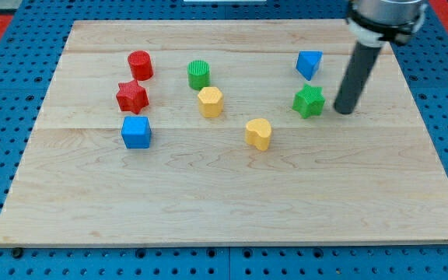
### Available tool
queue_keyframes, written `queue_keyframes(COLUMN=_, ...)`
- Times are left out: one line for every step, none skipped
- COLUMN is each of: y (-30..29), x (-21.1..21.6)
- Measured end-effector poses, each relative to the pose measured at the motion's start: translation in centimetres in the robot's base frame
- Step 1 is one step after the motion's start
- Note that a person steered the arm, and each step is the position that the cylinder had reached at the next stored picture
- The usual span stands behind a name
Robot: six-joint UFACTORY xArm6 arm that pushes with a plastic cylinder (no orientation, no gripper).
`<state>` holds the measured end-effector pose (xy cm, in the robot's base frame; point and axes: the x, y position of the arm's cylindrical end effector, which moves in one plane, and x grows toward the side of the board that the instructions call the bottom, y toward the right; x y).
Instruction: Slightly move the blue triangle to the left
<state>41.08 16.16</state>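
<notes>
Blue triangle (309,64), upper right: light, rigid, should slide easily; push its right face. Tip (343,111) sits lower right, beside green star (308,101). No jaws, bare rod.

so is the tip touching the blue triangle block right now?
No: my tip sits lower in the view than the blue triangle block, just to the view's right of the green star block.

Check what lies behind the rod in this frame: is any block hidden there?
None shows. My tip rests on the wooden board, right of the green star and below-right of the blue triangle. The strip of board behind the rod is covered.
</notes>
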Motion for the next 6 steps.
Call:
queue_keyframes(y=-0.7, x=-0.8)
queue_keyframes(y=-4.3, x=-1.2)
queue_keyframes(y=-5.2, x=-1.4)
queue_keyframes(y=1.4, x=-4.0)
queue_keyframes(y=2.5, x=-8.0)
queue_keyframes(y=0.3, x=-8.1)
